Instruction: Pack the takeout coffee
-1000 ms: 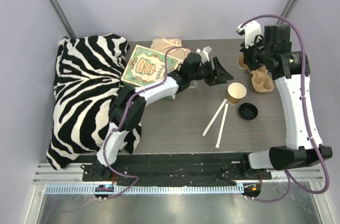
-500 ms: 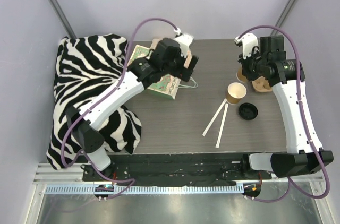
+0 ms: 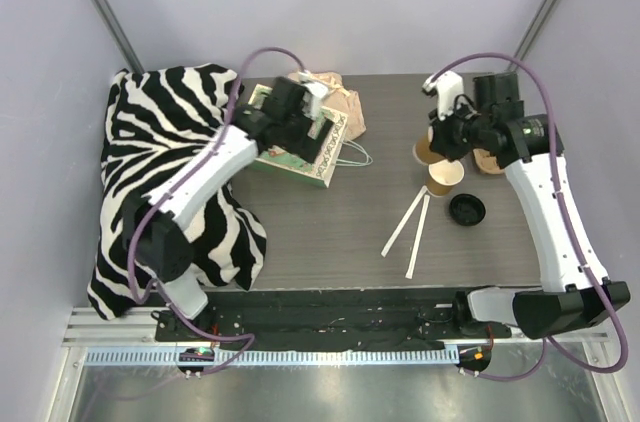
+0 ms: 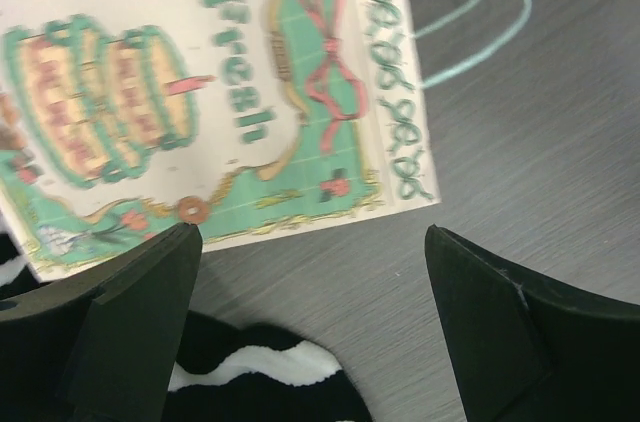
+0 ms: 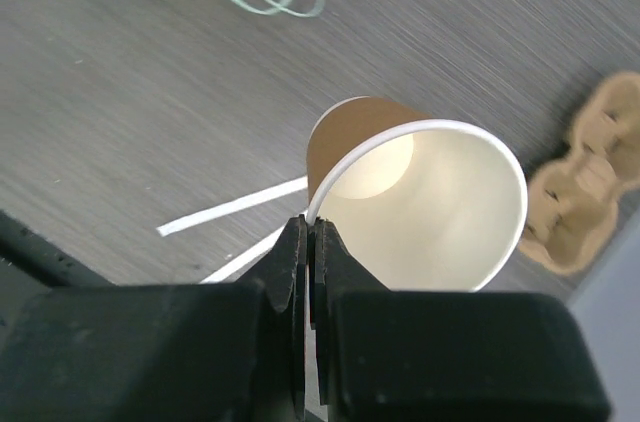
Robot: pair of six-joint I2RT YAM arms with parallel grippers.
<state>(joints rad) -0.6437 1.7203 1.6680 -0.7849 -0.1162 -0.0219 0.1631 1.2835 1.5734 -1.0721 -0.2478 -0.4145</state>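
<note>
The zebra-striped cloth [image 3: 165,172] covers the table's [image 3: 330,242] 9 o'clock side. My left arm reaches from the near edge across it toward 1 o'clock. My left pincer [image 4: 310,237] hangs spread wide, gripping nothing, over the near edge of the green printed bag [image 4: 200,92]. The bag lies printed face up, its string handles toward 3 o'clock.

My right arm rises along the 3 o'clock side and bends inward. My right pincer [image 5: 310,227] is clenched on the white rim of an open brown paper cup [image 5: 420,202], with the cardboard carrier [image 3: 492,160] at its 3 o'clock. A second cup [image 3: 445,177], also open, stands at its 5 o'clock. The black lid [image 3: 467,207] lies loose at that cup's 4 o'clock, two white sticks [image 3: 408,224] at its 7 o'clock. Which cup is the coffee I cannot tell.
</note>
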